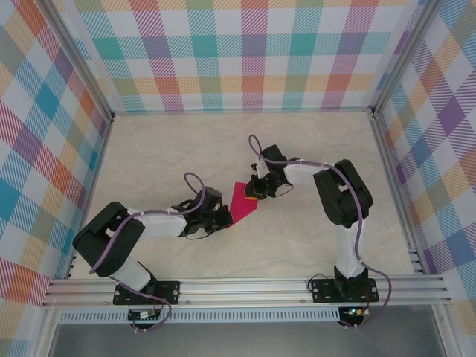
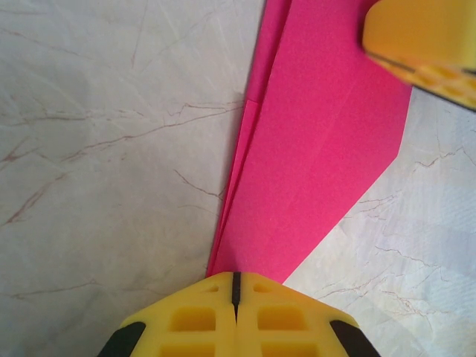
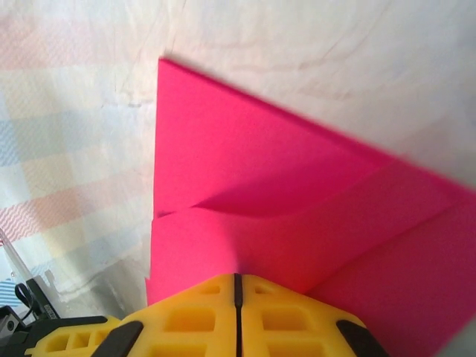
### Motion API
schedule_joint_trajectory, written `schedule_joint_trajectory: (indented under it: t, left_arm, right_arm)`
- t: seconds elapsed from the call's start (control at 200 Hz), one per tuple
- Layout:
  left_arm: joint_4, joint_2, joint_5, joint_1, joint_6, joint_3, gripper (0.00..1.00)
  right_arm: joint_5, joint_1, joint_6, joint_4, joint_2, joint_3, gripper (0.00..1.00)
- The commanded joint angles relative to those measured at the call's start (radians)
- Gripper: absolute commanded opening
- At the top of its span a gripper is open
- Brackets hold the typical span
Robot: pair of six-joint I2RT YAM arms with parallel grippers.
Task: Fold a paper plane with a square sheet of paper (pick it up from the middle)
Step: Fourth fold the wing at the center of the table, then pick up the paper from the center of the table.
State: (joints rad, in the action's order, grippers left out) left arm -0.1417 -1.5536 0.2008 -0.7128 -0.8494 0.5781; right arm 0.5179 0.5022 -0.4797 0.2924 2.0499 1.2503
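Both pairs of jaws are pressed together on the folded pink paper [image 1: 242,201]. The left gripper [image 1: 226,217] pinches its narrow near tip, and the right gripper [image 1: 256,193] presses on top of the paper, in from its far edge. Layered fold edges run along the paper's left side, while its right side bends at a corner. Bare marble table [image 1: 171,149] surrounds the paper, with the widest stretch beyond it, up to the checked back wall [image 1: 245,59].
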Motion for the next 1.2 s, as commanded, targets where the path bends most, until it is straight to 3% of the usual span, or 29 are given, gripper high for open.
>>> schedule_joint_trajectory:
  t: [0.0, 0.43, 0.6, 0.685, 0.825, 0.885, 1.065, 1.195]
  left_arm:
    - [0.195, -0.034, 0.019, -0.002, -0.008, -0.064, 0.0]
    - [0.199, -0.041, 0.022, 0.0, 0.003, -0.044, 0.0]
    - [0.21, -0.02, 0.022, 0.0, 0.022, -0.005, 0.03]
    - [0.234, 0.021, 0.01, 0.002, 0.047, 0.042, 0.13]
    - [0.281, 0.122, -0.042, 0.002, 0.082, 0.126, 0.26]
    - [0.299, 0.168, -0.086, 0.007, 0.083, 0.148, 0.37]
    - [0.309, 0.274, -0.243, 0.043, 0.058, 0.141, 0.57]
    - [0.3, 0.291, -0.254, 0.084, 0.046, 0.124, 0.68]
  right_arm:
    - [-0.081, -0.053, 0.046, -0.03, 0.05, 0.042, 0.07]
    - [-0.142, -0.147, 0.043, 0.035, 0.091, 0.189, 0.08]
    - [-0.178, -0.154, 0.043, 0.055, 0.018, 0.202, 0.13]
    - [-0.17, -0.154, 0.018, 0.036, -0.057, 0.151, 0.21]
    - [-0.116, -0.148, -0.06, -0.004, -0.176, 0.021, 0.41]
    - [-0.097, -0.14, -0.101, -0.007, -0.217, -0.031, 0.48]
    - [-0.042, -0.079, -0.209, -0.003, -0.272, -0.114, 0.58]
    - [-0.045, -0.021, -0.275, -0.017, -0.252, -0.144, 0.59]
